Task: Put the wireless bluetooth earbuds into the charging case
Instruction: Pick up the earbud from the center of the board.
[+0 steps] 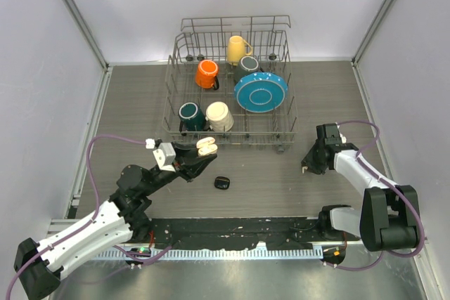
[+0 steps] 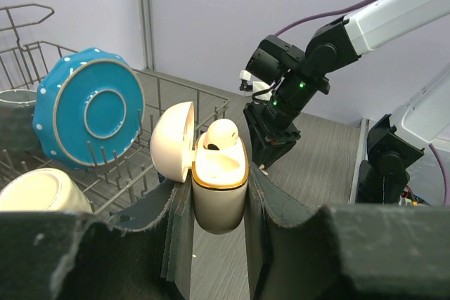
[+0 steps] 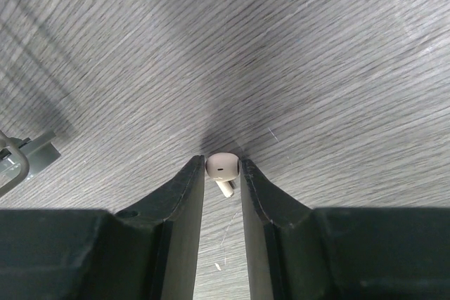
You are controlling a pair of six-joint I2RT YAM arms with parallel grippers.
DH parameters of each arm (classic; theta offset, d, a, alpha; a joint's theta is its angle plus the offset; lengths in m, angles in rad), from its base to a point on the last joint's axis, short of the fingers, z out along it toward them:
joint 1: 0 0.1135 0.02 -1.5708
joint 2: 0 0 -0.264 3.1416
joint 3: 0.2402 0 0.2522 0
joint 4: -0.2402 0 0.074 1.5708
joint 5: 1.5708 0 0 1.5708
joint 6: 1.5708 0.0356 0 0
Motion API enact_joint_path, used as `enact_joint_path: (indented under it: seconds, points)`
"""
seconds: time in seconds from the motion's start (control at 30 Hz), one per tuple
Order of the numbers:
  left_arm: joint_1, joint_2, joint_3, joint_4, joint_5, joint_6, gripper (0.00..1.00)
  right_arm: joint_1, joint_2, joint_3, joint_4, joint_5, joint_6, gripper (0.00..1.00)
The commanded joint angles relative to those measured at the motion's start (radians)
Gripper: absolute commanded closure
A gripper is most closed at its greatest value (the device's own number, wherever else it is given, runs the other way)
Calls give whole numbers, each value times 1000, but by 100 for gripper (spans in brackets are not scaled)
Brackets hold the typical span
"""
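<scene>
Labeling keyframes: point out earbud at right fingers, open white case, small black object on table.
white earbud [image 3: 223, 166], right wrist view, its rounded head.
open white case [image 2: 219, 198], left wrist view, front of its body.
small black object [image 1: 222, 183], top view, its middle.

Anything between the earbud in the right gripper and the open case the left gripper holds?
Nothing visible: bare table separates white earbud and open case. Dish rack borders the path; black case lies nearer the arms.
</scene>
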Motion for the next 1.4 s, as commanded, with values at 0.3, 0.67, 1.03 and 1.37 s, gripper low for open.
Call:
enact_joint_path:
  seconds: [0.3,0.67,1.03,1.37]
  points:
    - [4,-25,-5,20,-13,-7,100,8,8,-8,-10,16,-3,98]
    - [2,1,1,41,-10,-10,100,41,-294,69,-152,56,-5,99]
    - [2,71,23,96,-9,-21,100,212,-603,300,-215,110,9,99]
    - [2,140,40,153,-7,-38,100,215,-617,365,111,-117,40,99]
